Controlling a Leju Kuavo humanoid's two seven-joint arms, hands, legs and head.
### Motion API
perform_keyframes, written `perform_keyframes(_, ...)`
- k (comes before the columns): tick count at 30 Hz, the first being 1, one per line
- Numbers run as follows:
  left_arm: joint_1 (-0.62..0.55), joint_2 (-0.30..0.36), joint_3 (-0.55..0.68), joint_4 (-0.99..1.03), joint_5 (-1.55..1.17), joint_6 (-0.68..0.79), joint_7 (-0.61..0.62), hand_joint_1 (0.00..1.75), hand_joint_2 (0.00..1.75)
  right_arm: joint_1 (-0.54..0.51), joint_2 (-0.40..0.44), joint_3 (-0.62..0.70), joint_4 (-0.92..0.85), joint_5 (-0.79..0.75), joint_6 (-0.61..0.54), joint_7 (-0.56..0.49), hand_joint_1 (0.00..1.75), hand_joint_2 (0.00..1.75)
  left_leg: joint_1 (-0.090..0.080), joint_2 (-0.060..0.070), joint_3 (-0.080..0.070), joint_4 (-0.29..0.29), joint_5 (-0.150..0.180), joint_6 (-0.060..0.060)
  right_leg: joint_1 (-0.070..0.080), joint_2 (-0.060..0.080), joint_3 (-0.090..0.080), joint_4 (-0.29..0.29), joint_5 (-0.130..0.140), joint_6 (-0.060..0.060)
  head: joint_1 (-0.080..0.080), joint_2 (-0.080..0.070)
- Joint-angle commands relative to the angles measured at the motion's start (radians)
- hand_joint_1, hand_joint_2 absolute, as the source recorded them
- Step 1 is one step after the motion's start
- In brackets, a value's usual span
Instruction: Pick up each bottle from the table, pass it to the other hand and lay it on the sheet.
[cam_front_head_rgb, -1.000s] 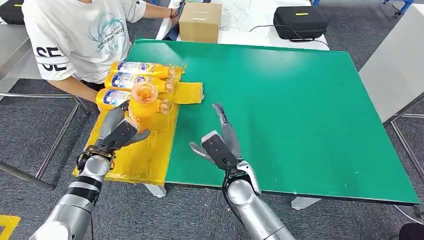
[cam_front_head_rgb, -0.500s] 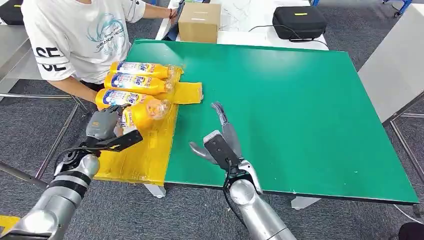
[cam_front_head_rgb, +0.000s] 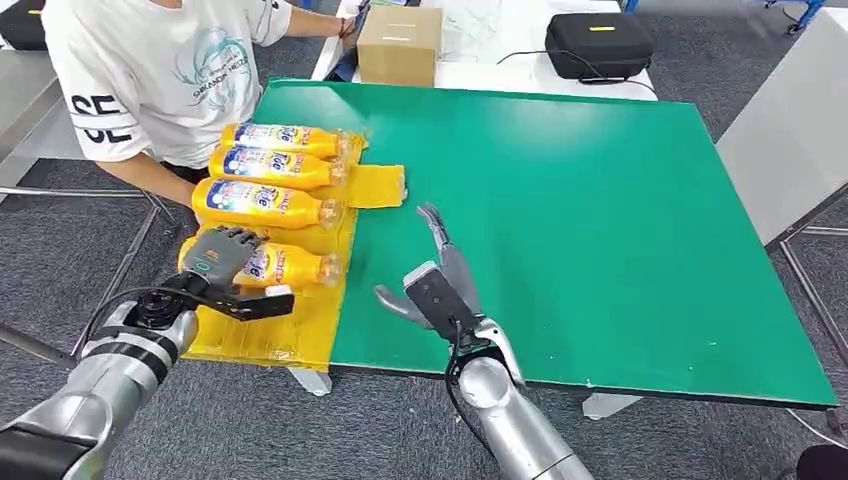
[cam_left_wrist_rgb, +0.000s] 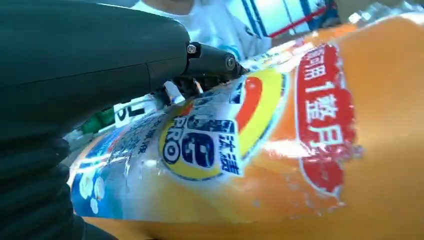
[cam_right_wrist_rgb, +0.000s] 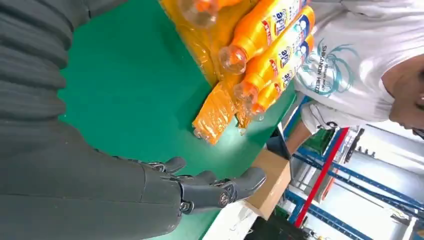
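Note:
My left hand (cam_front_head_rgb: 218, 256) grips the base end of an orange bottle (cam_front_head_rgb: 290, 266) that lies on its side on the yellow sheet (cam_front_head_rgb: 290, 332), cap toward the green table top. In the left wrist view the bottle's label (cam_left_wrist_rgb: 210, 145) sits right against my left hand (cam_left_wrist_rgb: 75, 70). Three more orange bottles (cam_front_head_rgb: 265, 165) lie side by side on the sheet beyond it, and the right wrist view shows these bottles (cam_right_wrist_rgb: 260, 35) too. My right hand (cam_front_head_rgb: 440, 282) hovers open over the green table (cam_front_head_rgb: 600, 220) near its front edge, holding nothing.
A person in a white T-shirt (cam_front_head_rgb: 150, 70) stands at the table's far left corner, close to the sheet. A cardboard box (cam_front_head_rgb: 400, 45) and a black case (cam_front_head_rgb: 600, 42) sit on the white table behind. Metal frames flank both sides.
My left hand has tipped the bottle from upright down onto the sheet and drawn back toward the front left. The right hand has barely moved.

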Motion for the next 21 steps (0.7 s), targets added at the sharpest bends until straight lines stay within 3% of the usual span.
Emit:
perform_keyframes(1, -0.152, -0.03, -0.182, 0.21, -0.06, -0.101, -0.011, 1.75, 1.75, -0.068, -0.013, 0.025, 0.066, 0.005, 0.021, -0.001, 0.0, 1.75, 0.001, -0.002, 0.004, 0.001, -0.002, -0.001, 0.001, -0.002, 0.004, 0.001, -0.002, -0.001, 0.0, 0.0)
perform_keyframes(7, -0.168, -0.069, -0.216, 0.233, -0.08, -0.129, 0.011, 1.69, 1.75, -0.082, -0.013, 0.041, 0.081, 0.011, 0.03, 0.002, 0.0, 1.75, 0.001, -0.002, 0.005, 0.0, -0.001, -0.001, 0.001, -0.001, 0.005, 0.0, -0.002, -0.001, 0.0, 0.0)
perform_keyframes(8, -0.17, -0.078, -0.221, 0.234, -0.082, -0.116, 0.02, 0.42, 1.75, -0.084, -0.013, 0.044, 0.082, 0.014, 0.029, 0.004, 0.0, 1.75, 0.0, -0.002, 0.003, 0.0, 0.0, -0.001, 0.0, -0.001, 0.003, 0.0, -0.001, -0.001, 0.0, 0.0)
perform_keyframes(16, -0.169, -0.081, -0.223, 0.236, -0.082, -0.114, 0.025, 0.42, 1.75, -0.085, -0.014, 0.045, 0.081, 0.014, 0.029, 0.005, 0.0, 1.75, 0.001, -0.001, 0.006, 0.0, -0.001, -0.002, 0.0, 0.0, 0.006, 0.0, -0.002, -0.001, 0.0, 0.0)
perform_keyframes(17, -0.169, -0.08, -0.223, 0.235, -0.08, -0.109, 0.023, 0.0, 1.75, -0.085, -0.014, 0.045, 0.081, 0.014, 0.029, 0.005, 0.0, 1.75, 0.0, -0.001, 0.005, -0.001, -0.001, -0.001, 0.0, -0.001, 0.005, 0.0, -0.001, -0.001, 0.0, 0.0)
perform_keyframes(21, -0.168, -0.103, -0.216, 0.235, -0.059, -0.09, 0.019, 0.0, 1.75, -0.092, -0.019, 0.051, 0.089, 0.021, 0.029, 0.014, 0.0, 1.75, 0.001, -0.002, 0.006, 0.0, -0.001, -0.002, 0.001, -0.001, 0.006, 0.0, -0.002, -0.001, 0.0, 0.0)
